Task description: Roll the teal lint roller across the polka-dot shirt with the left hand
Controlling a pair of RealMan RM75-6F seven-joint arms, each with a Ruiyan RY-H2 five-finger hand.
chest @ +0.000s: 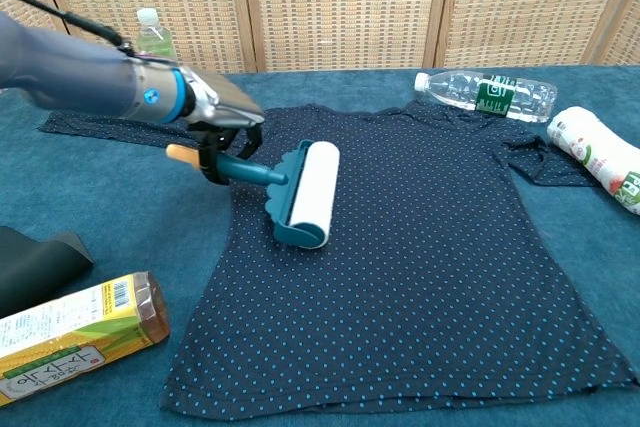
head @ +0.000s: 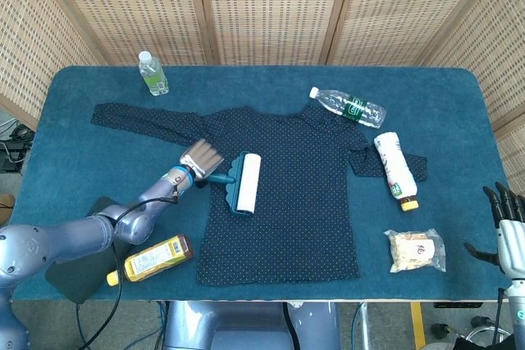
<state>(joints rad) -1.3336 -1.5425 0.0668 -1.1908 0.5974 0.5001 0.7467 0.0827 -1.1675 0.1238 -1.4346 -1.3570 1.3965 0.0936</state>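
The polka-dot shirt (head: 287,194) (chest: 420,247) lies flat across the middle of the blue table, one sleeve stretched to the far left. The teal lint roller (head: 246,184) (chest: 310,194) rests with its white drum on the shirt's left part. My left hand (head: 201,158) (chest: 222,117) grips its teal handle, fingers wrapped around it, just off the shirt's left edge. An orange handle tip pokes out behind the hand. My right hand (head: 504,223) hangs off the table's right front corner, fingers apart and holding nothing.
A green-tinted bottle (head: 152,72) stands at the back left. A clear water bottle (head: 348,106) and a white bottle (head: 394,170) lie right of the shirt. A snack packet (head: 415,250) sits at the front right. A yellow bottle (head: 149,258) and dark cloth (chest: 35,265) lie at the front left.
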